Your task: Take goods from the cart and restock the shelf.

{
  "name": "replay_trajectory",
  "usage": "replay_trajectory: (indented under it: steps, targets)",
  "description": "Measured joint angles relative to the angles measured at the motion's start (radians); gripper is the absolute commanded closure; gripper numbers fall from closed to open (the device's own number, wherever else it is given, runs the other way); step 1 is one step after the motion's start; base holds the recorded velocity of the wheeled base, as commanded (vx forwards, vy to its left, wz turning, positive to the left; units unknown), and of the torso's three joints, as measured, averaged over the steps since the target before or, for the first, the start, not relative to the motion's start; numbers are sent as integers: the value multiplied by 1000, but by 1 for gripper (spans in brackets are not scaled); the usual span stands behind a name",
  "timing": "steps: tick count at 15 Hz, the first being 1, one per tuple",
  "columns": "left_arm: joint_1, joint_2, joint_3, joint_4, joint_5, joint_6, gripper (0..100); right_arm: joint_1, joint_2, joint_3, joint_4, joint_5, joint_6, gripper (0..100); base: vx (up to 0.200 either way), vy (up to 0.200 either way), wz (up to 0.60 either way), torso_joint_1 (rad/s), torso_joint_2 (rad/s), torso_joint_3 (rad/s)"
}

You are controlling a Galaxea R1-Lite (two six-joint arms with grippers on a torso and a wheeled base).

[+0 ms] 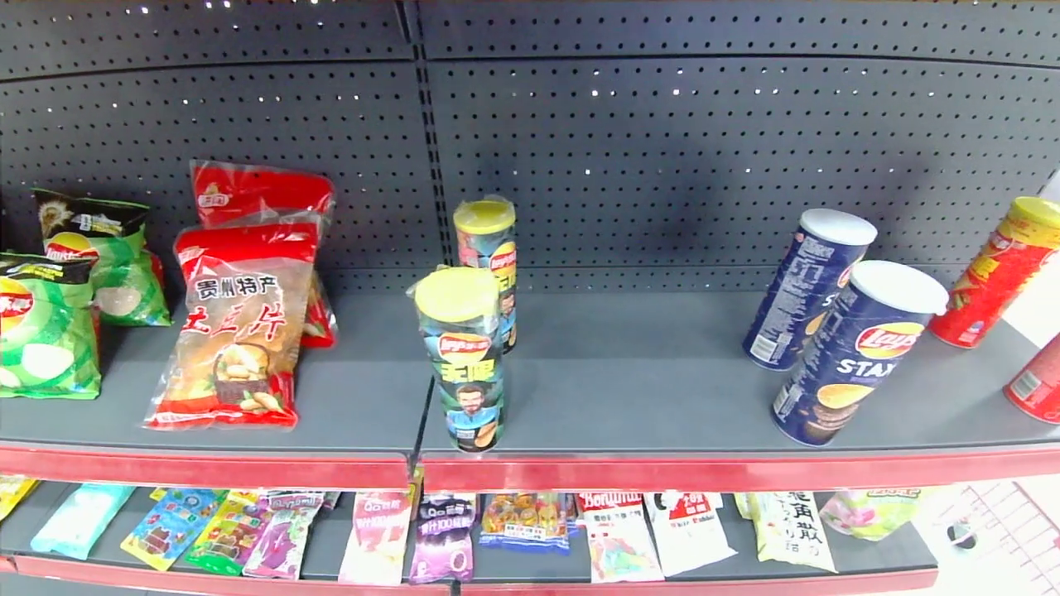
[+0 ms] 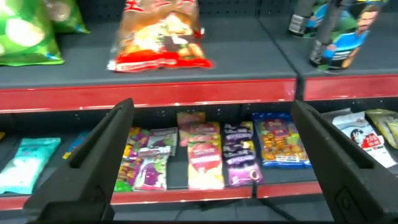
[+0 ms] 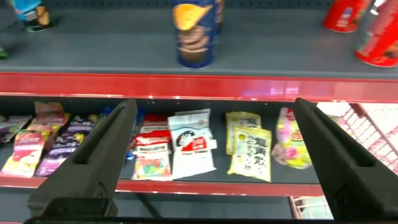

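Left gripper (image 2: 211, 106) and right gripper (image 3: 214, 102) both spread wide, holding nothing, facing the lower shelf (image 1: 704, 579) of sachets (image 1: 530, 521), too crowded to count; wire cart (image 1: 1014, 517) cropped at the right corner. On the upper shelf (image 1: 629, 389): two yellow-lidded cans (image 1: 468, 356), upright, one behind the other; two navy cans (image 1: 857, 352); two red cans (image 1: 994, 269), one cropped; two red pouches (image 1: 236, 331); two green bags (image 1: 45, 327), the nearer cropped.

Head camera high, angled down at upper shelf (image 1: 629, 389); wrist cameras lower, nearer, facing its front; all share it.
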Motion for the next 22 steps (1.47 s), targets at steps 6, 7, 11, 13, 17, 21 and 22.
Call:
replay_trajectory:
  steps: [6,7,11,13,17,21,22]
  targets:
    - [0,0,0,0,0,1,0,0,0,0,0,0,1,0,0,-200,0,2,2,0]
    - [0,0,0,0,0,0,0,-1,0,0,0,0,1,0,0,-200,0,-2,-2,7]
    - [0,0,0,0,0,1,0,0,0,0,0,0,3,0,0,-200,0,2,1,-1]
    - [0,0,0,0,0,1,0,0,0,0,0,0,3,0,0,-200,0,5,2,5]
    - [0,0,0,0,0,1,0,0,0,0,0,0,3,0,0,-200,0,2,5,0]
    - [0,0,0,-1,0,2,0,0,0,0,0,-1,3,0,0,-200,0,2,5,1]
    - [0,0,0,0,0,2,0,0,0,0,0,0,3,0,0,0,0,0,0,0]
